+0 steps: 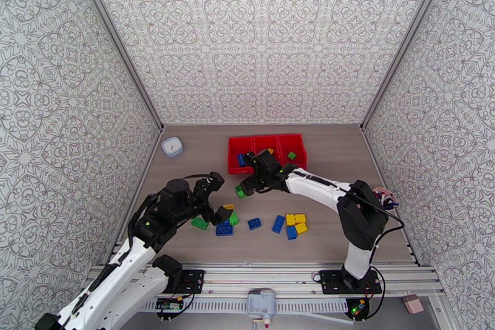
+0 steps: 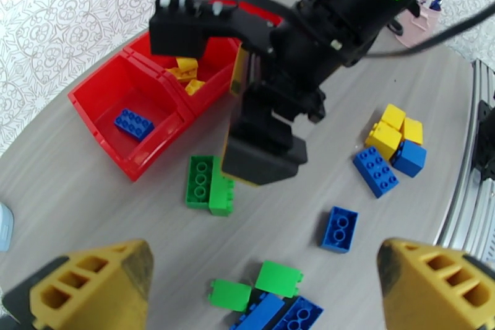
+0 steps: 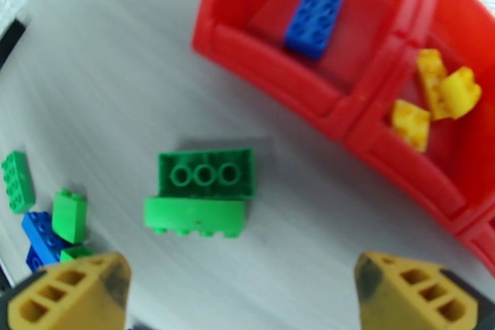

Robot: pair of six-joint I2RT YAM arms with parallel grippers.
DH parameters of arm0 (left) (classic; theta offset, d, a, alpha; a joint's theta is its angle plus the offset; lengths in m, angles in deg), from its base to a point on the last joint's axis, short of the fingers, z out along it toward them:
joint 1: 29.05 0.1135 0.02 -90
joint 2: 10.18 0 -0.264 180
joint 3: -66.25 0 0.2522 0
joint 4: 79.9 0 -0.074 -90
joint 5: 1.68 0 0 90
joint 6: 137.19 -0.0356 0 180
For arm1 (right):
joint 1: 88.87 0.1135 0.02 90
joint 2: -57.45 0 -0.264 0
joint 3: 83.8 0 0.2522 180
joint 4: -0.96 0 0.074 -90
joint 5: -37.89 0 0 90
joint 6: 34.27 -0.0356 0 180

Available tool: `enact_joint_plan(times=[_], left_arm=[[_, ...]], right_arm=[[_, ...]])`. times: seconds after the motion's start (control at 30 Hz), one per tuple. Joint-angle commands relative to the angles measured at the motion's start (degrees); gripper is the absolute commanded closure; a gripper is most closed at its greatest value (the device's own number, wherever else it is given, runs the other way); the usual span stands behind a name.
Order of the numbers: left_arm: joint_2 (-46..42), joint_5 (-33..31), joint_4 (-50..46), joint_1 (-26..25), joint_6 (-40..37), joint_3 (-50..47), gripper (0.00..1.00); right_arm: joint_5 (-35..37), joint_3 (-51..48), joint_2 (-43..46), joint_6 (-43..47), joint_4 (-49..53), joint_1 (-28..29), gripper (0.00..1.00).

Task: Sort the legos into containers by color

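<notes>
The red tray (image 1: pixel 234 163) has three compartments: a blue lego (image 3: pixel 314 18) lies in the left one, yellow legos (image 3: pixel 433 99) in the middle one, and a green one (image 1: pixel 291 155) in the right one. My right gripper (image 1: pixel 249 185) hangs open just in front of the tray. A green lego (image 3: pixel 201 192) lies on the table beyond its fingertips (image 3: pixel 68 294), apart from them. My left gripper (image 1: pixel 218 199) is open over a heap of green legos (image 2: pixel 278 277) and blue legos (image 2: pixel 278 312), with nothing between its fingers (image 2: pixel 93 288).
A single blue lego (image 2: pixel 339 229) lies mid-table, and a yellow and blue cluster (image 1: pixel 292 225) sits to the right. A small white clock (image 1: pixel 172 147) stands at the back left. My right arm (image 2: pixel 309 46) reaches across close above the left gripper's area.
</notes>
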Motion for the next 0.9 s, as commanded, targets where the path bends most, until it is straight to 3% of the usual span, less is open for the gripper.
enact_joint_plan(times=[0.0, 0.33, 0.87], left_arm=[[-0.5, -0.2, -3.4, 0.6, -1.6, 1.0, 0.00], [-0.2, 0.1, -2.3, 0.6, -1.5, 0.4, 0.00], [0.2, 0.1, -1.4, 0.6, -1.5, 0.2, 0.00]], right_arm=[[1.0, 4.2, -4.0, 1.6, 3.5, 1.5, 0.00], [1.6, 12.1, -13.1, 2.0, 7.1, 2.9, 0.03], [1.5, 12.3, -13.6, -1.0, 7.8, 2.9, 0.35]])
